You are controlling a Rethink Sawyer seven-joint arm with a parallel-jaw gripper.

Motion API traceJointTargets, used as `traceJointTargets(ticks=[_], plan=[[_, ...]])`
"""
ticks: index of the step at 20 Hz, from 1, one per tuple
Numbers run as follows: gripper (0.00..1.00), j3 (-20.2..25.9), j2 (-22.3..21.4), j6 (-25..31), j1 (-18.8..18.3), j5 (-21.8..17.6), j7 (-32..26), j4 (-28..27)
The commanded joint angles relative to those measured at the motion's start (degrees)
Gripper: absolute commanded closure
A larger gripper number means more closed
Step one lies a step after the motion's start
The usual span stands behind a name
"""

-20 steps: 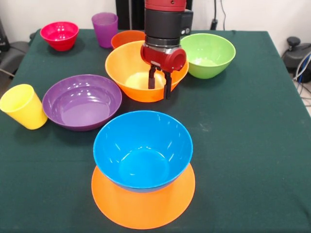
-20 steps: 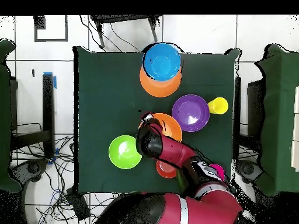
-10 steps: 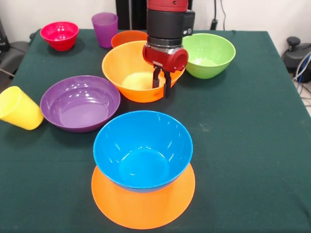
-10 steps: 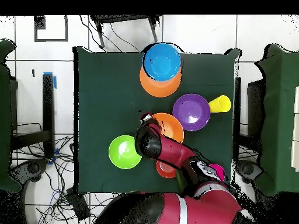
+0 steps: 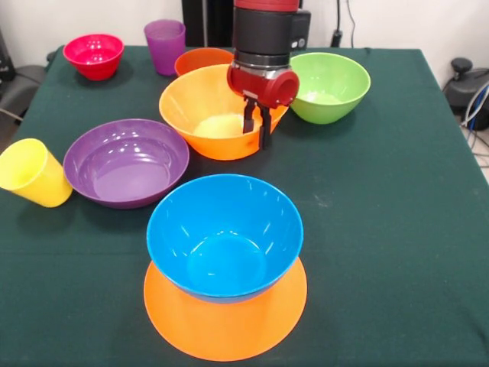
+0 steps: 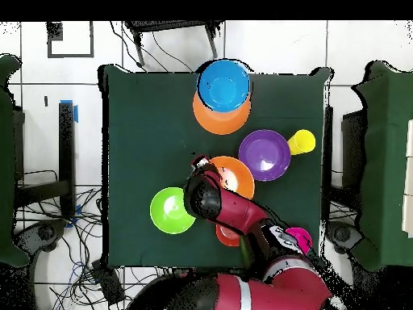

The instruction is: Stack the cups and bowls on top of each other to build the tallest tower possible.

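My gripper (image 5: 255, 126) is shut on the near right rim of a large orange bowl (image 5: 210, 115), one finger inside and one outside. The bowl sits mid-table, tilted a little, and touches the wide purple bowl (image 5: 126, 160). The tower is a blue bowl (image 5: 224, 233) sitting on a flat orange plate (image 5: 225, 325) at the front. The yellow cup (image 5: 34, 172) leans at the left edge. The purple cup (image 5: 165, 46), pink-red bowl (image 5: 93, 55) and small orange-red bowl (image 5: 200, 59) stand at the back. A green bowl (image 5: 327, 86) is back right. No teal bowl shows.
In the overhead view the arm (image 6: 234, 210) reaches over the held orange bowl (image 6: 238, 173) and next to the green bowl (image 6: 171, 210). The dark green table (image 5: 382, 229) has bare cloth along its right side. Cables and a chair lie beyond the edges.
My fingers have closed on the orange bowl's rim and the gripper has risen slightly. The bowl shifted left toward the purple bowl. The yellow cup still leans.
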Motion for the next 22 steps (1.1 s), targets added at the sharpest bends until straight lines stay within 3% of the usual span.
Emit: traceJointTargets(ticks=[1,5,9,12,16,22], plan=[[1.0,2.1,-5.3,9.6,3.4,6.1,12.1,2.4],[1.0,0.4,-8.1,14.1,4.5,7.6,10.6,2.5],[1.0,-4.9,-12.1,20.9,8.3,8.8,9.1,0.8],[1.0,-9.5,-15.0,29.0,11.4,8.4,8.7,-2.5],[1.0,-14.8,-15.6,37.0,15.0,7.1,9.5,-7.6],[1.0,-19.0,-14.9,45.7,18.4,5.8,11.7,-13.8]])
